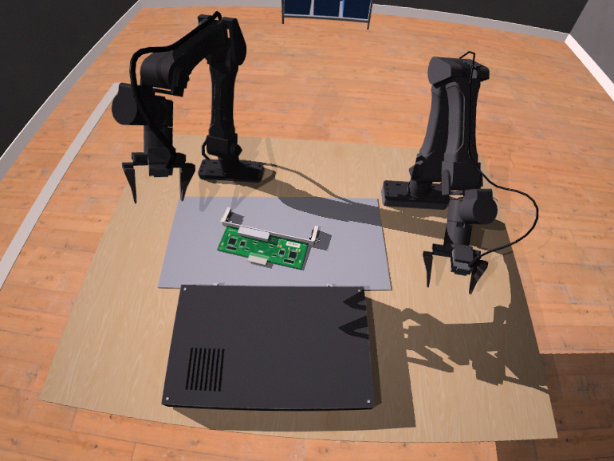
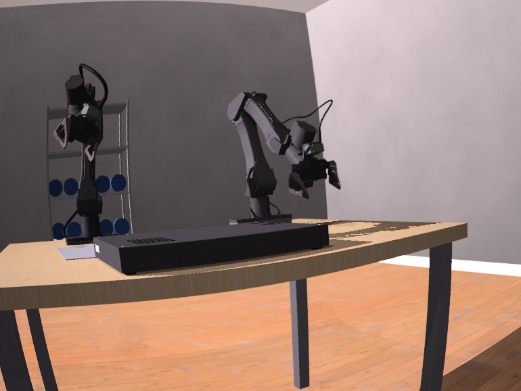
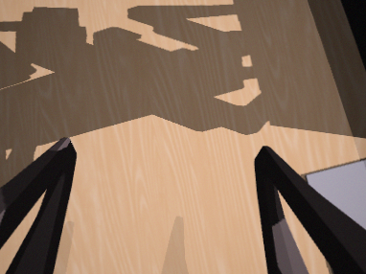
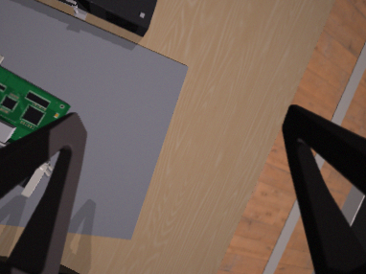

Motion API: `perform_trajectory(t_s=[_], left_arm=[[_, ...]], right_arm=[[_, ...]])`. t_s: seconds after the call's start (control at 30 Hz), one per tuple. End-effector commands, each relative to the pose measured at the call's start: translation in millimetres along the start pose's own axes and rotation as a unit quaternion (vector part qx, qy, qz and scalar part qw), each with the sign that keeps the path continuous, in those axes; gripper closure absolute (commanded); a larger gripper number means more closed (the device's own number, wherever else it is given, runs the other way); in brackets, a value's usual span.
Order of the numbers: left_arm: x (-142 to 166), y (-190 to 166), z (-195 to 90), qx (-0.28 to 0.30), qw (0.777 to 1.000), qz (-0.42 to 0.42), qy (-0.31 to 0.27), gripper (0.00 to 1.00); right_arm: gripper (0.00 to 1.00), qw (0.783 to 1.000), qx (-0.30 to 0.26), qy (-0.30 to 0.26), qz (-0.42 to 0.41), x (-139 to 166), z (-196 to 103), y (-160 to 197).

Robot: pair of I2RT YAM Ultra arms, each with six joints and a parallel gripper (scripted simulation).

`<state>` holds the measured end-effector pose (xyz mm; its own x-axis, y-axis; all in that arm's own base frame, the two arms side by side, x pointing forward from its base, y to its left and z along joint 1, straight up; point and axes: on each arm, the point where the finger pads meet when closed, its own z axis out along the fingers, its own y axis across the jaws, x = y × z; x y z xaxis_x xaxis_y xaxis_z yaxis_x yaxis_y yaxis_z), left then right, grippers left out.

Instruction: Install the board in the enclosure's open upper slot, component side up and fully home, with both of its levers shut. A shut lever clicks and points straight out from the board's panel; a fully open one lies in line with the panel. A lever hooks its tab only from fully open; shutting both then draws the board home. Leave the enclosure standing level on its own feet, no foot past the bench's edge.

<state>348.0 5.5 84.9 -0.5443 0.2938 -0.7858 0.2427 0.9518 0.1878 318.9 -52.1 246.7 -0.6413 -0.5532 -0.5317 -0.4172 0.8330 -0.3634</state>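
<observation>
The left claw [image 1: 449, 289] [image 2: 323, 192] [image 3: 169, 148] and right claw [image 1: 159, 200] [image 2: 78, 153] [image 4: 181, 119] are spread and hold nothing, above the bench [image 1: 108, 297] [image 2: 252, 286] [image 3: 153, 190] [image 4: 206, 118]. The board [image 1: 267, 251] [image 4: 21, 101] lies component side up on the grey mat [image 1: 347, 258] [image 2: 78, 252] [image 3: 340, 190] [image 4: 129, 108], outside the enclosure [image 1: 277, 342] [image 2: 210, 248] [image 4: 120, 10]. Pickup and insertion remain. Both levers [image 1: 226, 215] [image 1: 314, 233] appear to point outward, so the next move probably calls for swinging them fully open; otherwise they could miss their tabs. The board's slight skew also needs squaring to the slot.
</observation>
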Motion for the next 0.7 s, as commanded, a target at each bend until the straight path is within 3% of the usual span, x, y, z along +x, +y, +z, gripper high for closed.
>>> perform_trajectory(t_s=[0.0,0.57,0.67], left_arm=[[-4.2,1.4,-0.6,-0.002,1.0,0.001,-0.006,0.0],[-4.2,1.4,-0.6,-0.002,1.0,0.001,-0.006,0.0],[-5.0,-2.5,-3.0,0.0,1.0,-0.004,0.002,0.0]], right_arm=[[0.0,1.0,0.003,-0.004,-0.001,-1.9,-1.7,-1.5],[0.0,1.0,0.003,-0.004,-0.001,-1.9,-1.7,-1.5],[0.34,0.999,-0.014,-0.021,-0.032,-9.7,8.9,6.2]])
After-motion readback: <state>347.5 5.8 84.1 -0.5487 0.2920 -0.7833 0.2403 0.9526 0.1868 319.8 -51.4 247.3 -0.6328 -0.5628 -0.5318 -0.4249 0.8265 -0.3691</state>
